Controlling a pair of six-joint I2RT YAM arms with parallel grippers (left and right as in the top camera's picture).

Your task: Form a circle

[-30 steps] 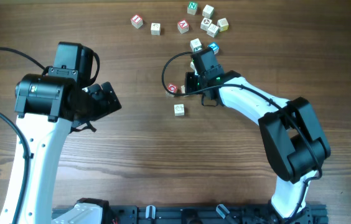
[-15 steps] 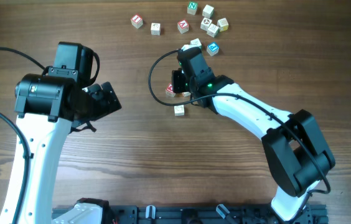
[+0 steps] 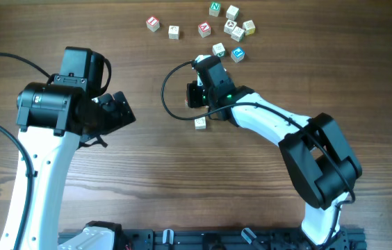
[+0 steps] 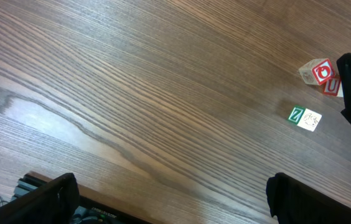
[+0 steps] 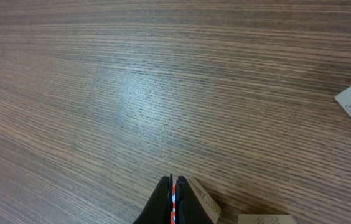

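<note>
Circle (image 4: 308,70): no ring, only a three-cube cluster of small pale wooden letter cubes on the worktop (image 3: 182,194).
Where it lies: in the overhead view it is just above the middle of the worktop, mostly hidden under my right gripper. In the left wrist view it sits toward 2 o'clock.
Red-faced cube (image 4: 322,71): pale wood sides, with one red face that carries a white letter and a pale border, tilted toward the left wrist camera.
Second cube (image 4: 332,88): pale with red marking, touching the red-faced cube at its 5 o'clock and partly hidden behind my right gripper.
Green-faced cube (image 4: 296,115): one green face with a white letter and one pale face with a faint drawing. It lies apart from the other two, at their 7 o'clock.
Loose cubes (image 3: 204,29): red, green, teal and pale ones scattered at 12 o'clock of the cluster.
Right gripper (image 5: 173,186): fingers pressed together low over the worktop, with a thin red line between the tips that I cannot identify. A pale cube (image 5: 203,202) sits just beside them at 4 o'clock.
Left gripper (image 4: 170,185): spread wide and holding nothing, well apart from the cluster, at its 9 o'clock in the overhead view.
</note>
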